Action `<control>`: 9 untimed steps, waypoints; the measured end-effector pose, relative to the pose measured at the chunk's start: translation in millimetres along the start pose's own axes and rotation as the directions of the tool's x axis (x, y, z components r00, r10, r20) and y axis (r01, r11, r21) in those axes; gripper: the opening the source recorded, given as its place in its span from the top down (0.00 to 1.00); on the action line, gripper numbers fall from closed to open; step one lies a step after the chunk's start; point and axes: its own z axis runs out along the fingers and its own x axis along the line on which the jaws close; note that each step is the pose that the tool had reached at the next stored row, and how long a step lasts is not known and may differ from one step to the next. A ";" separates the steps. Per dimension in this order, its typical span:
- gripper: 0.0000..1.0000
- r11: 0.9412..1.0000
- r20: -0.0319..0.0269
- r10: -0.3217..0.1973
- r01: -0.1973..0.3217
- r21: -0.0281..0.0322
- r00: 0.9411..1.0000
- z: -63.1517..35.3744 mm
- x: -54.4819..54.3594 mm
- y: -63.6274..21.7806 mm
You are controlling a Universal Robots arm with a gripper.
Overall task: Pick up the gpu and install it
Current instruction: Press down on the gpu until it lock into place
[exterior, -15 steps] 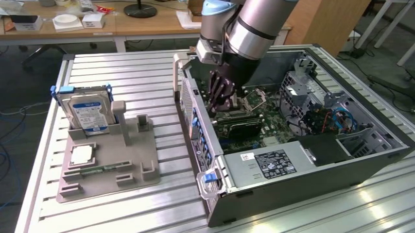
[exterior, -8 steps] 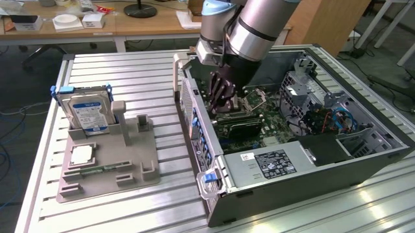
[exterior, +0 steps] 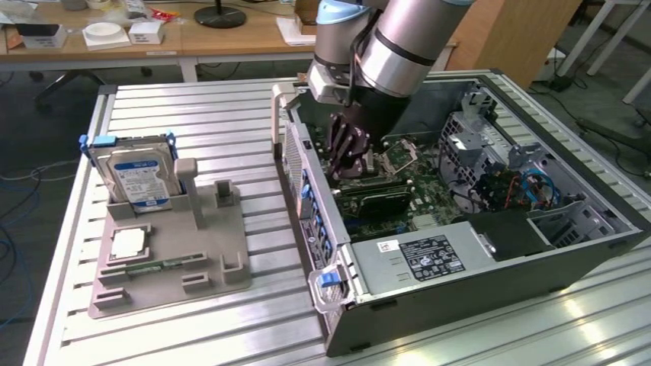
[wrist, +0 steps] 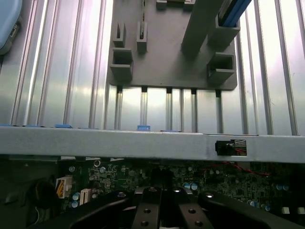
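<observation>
This is a robotics lab or electronics workshop. An open dark-grey desktop computer case [exterior: 569, 252] with its green motherboard [exterior: 428, 191] bared lies on a ribbed aluminium-profile table [exterior: 203, 114], beside a grey moulded fixture tray [exterior: 173, 267] holding a blue-and-white-labelled hard drive [exterior: 137, 175], while a silver and black industrial robot arm [exterior: 407, 38] reaches into the case. Behind stand light wooden workbenches [exterior: 234, 38] strewn with small white boxes [exterior: 107, 34], and loose cables [exterior: 600, 122] trail over the grey carpeted floor.
</observation>
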 end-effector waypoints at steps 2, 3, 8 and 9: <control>0.90 1.000 0.000 0.000 0.000 0.000 1.000 0.1 0.6 0.0; 0.90 1.000 0.000 0.000 0.000 0.000 1.000 0.2 0.7 0.0; 0.90 1.000 0.000 0.000 0.000 0.000 1.000 0.4 1.6 0.0; 0.90 1.000 0.000 0.000 0.000 0.000 1.000 0.3 1.9 0.0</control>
